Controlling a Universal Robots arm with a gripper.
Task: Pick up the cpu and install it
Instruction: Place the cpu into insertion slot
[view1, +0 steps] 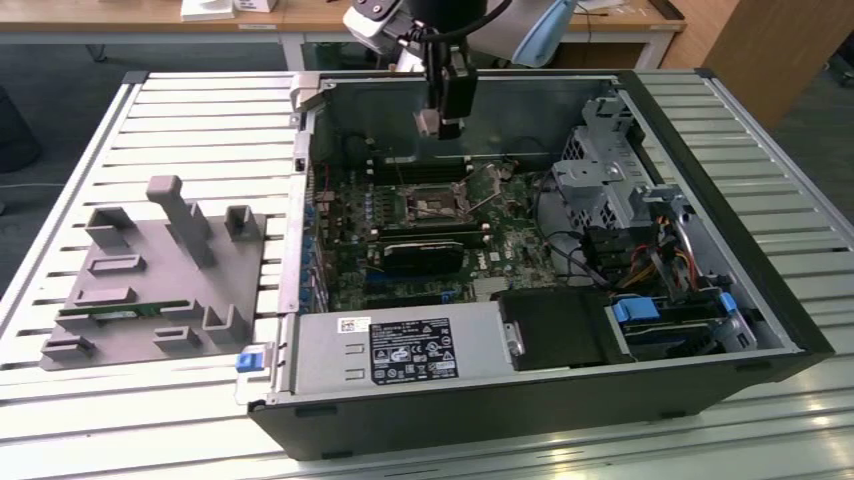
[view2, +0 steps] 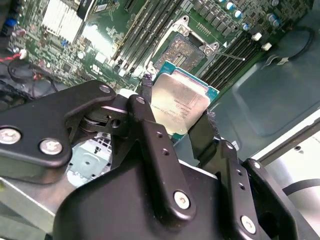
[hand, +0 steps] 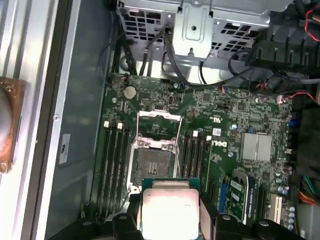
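Here the gripper (view1: 446, 122) hangs over the open computer case (view1: 747, 250), well above the motherboard (view1: 441, 230) in the exterior view. Its two black fingers (view2: 150, 125) are clamped on the cpu (view2: 180, 107), one against each of two opposite edges, so the chip sits between the fingertips with its pale silver top showing. In the second wrist view the thin green edge of the cpu shows along the sides that the fingers do not cover, and the chip looks slightly tilted against the board behind it.

In both wrist views the cpu is in the air, apart from the board. The socket (hand: 154, 160) lies open on the motherboard, with its metal frame (hand: 159, 125) lifted and its contact field bare. In the first wrist view the held cpu (hand: 169, 210) appears just beside the socket, overlapping its near edge, but it is not seated in it. Rows of memory slots (hand: 114, 160) run along both sides of the socket.

In the exterior view the case lies on its side on a slatted table (view1: 200, 110), and a grey holder (view1: 147, 270) with upright posts sits on the table toward the exterior view's left, well apart from the gripper.
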